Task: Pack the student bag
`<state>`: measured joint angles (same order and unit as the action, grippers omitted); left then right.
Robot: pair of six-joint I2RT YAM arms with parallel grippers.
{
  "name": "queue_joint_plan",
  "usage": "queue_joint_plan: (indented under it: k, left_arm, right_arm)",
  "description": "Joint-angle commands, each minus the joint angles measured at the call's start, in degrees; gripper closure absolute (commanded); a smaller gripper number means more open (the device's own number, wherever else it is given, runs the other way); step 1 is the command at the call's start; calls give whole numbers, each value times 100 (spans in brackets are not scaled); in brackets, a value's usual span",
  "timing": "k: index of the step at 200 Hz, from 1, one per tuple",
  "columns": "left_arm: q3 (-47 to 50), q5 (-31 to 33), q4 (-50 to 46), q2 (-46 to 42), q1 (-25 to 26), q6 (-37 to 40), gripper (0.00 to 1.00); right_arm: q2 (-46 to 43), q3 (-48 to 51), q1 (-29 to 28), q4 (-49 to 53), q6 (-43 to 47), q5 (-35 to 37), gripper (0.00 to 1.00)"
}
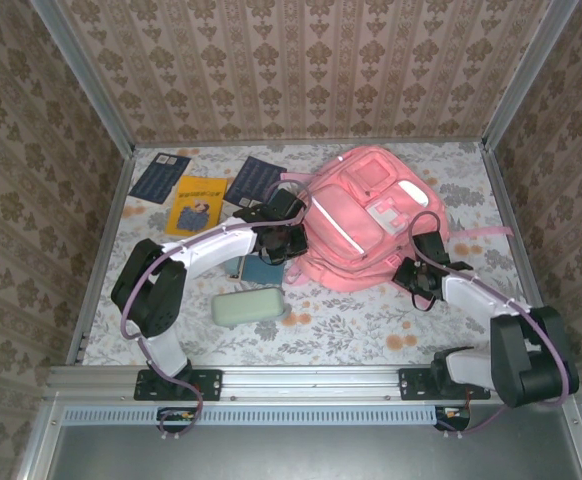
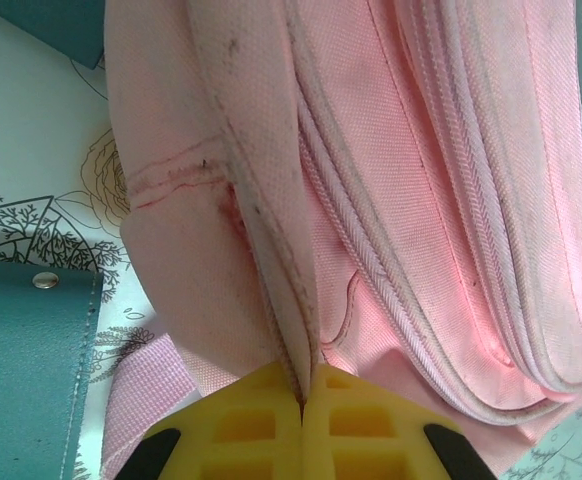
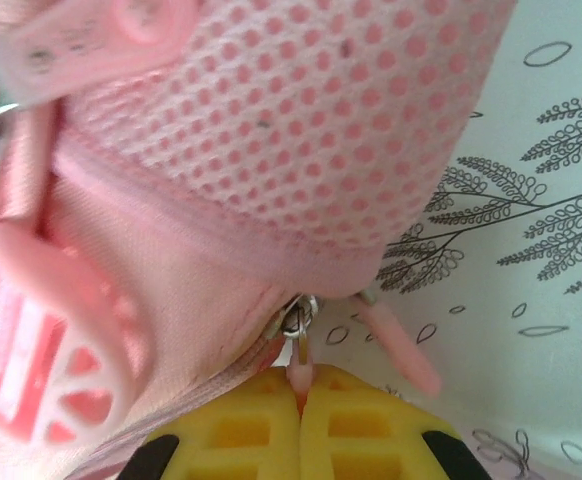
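The pink student bag (image 1: pixel 366 215) lies at the back middle-right of the table. At its left edge, my left gripper (image 1: pixel 289 240) is shut on a fold of the bag's pink fabric seam (image 2: pixel 291 330), its yellow pads (image 2: pixel 261 420) pressed together on it. My right gripper (image 1: pixel 418 272) is at the bag's near right corner, shut on a pink zip pull (image 3: pixel 299 372) that hangs from a metal slider (image 3: pixel 297 318). A second pink zip pull (image 3: pixel 396 345) hangs loose beside it, under the mesh side pocket (image 3: pixel 301 110).
A pale green pencil case (image 1: pixel 248 306) lies in front of the left arm. A teal notebook (image 1: pixel 261 268) sits by the left gripper. A yellow book (image 1: pixel 197 203) and two dark blue booklets (image 1: pixel 160 176) (image 1: pixel 253 180) lie at the back left. Patterned walls enclose the table.
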<state>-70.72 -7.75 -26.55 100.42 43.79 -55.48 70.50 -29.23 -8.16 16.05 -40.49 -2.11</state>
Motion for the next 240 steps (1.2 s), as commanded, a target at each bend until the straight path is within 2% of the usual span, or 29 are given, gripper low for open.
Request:
queue_joint_plan:
  k: [1, 33, 72, 120, 149, 196, 227, 236, 240]
  left_arm:
    - [160, -124, 489, -148, -11, -435, 100]
    - [365, -265, 1070, -63, -11, -952, 100]
    - [445, -411, 1565, 18, 11, -1243, 100]
    - [678, -539, 2222, 48, 70, -1596, 100]
    - [859, -570, 2593, 56, 136, -1797, 100]
    - [1087, -382, 2835, -61, 299, -1967, 100]
    - [1095, -249, 2568, -187, 296, -1822, 100]
    - [1074, -184, 2424, -243, 279, -1710, 86]
    - [1069, -146, 2353, -278, 273, -1637, 74]
  right_arm:
    - [-563, -56, -264, 331, 125, -31, 100]
    - [-977, -52, -795, 700, 136, -7, 100]
    - [-883, -217, -1609, 652, 46, -45, 100]
    - [-279, -733, -2712, 204, -219, -45, 100]
    - [315, -1198, -3169, -152, -350, -122, 100]
    - [1275, -2082, -3392, -428, -382, -276, 100]
    - [1458, -2391, -3388, -262, -285, -205, 100]
    - [1443, -2377, -3393, -215, -276, -185, 100]
    - [1432, -2361, -3393, -196, -266, -169, 100]
